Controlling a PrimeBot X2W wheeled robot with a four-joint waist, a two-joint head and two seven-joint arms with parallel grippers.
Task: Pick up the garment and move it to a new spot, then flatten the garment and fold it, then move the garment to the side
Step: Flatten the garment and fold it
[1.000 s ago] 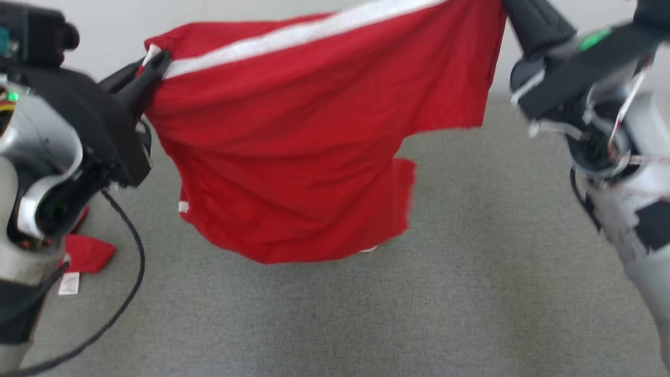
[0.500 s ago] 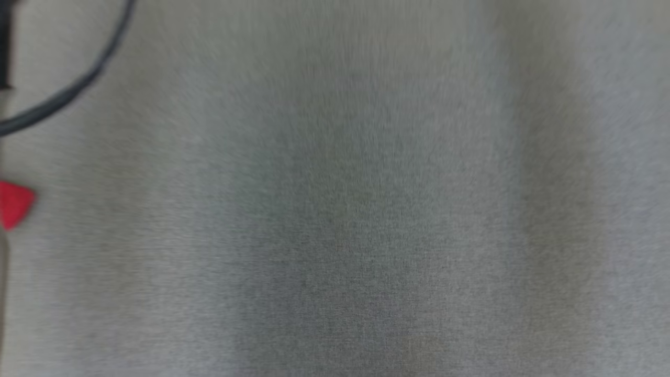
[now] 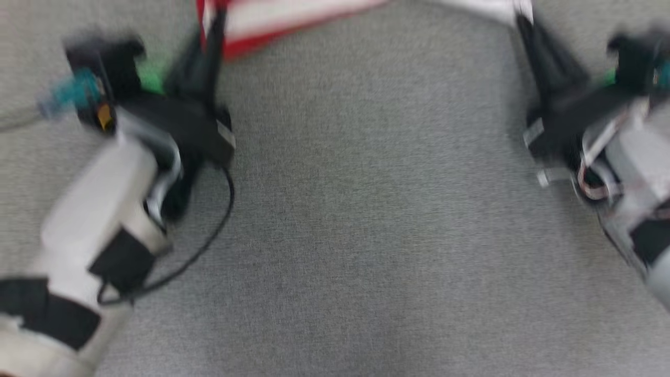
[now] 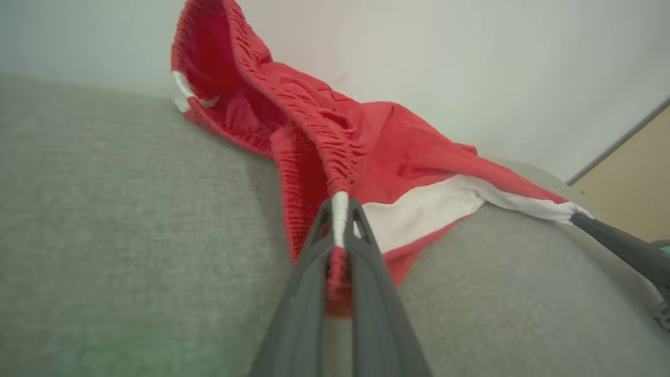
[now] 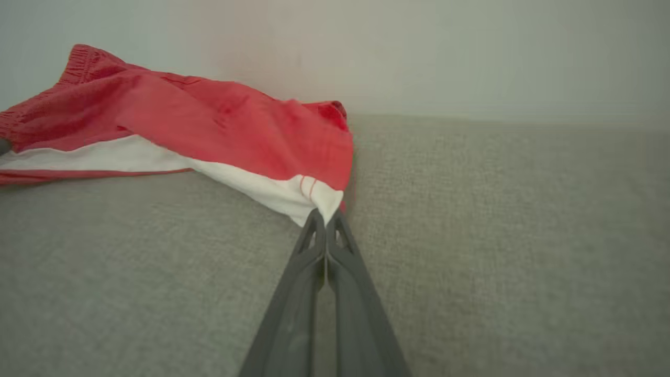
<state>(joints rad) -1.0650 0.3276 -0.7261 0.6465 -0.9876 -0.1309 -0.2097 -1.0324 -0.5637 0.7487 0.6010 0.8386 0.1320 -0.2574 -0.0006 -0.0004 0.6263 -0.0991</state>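
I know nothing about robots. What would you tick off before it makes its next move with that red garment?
1. Grip of the left claw on the red garment, at the elastic waistband: ok, shut on it.
2. Grip of the right claw on the corner with the white stripe: ok, shut on it.
3. Striped edge stretched out between both claws: ok.
4. Rest of the garment lying flat on the grey surface: not ok, it is bunched and humped up.
5. Head view sharp enough to judge the layout: not ok, blurred.
6. Where the far hem lies: cannot tell.
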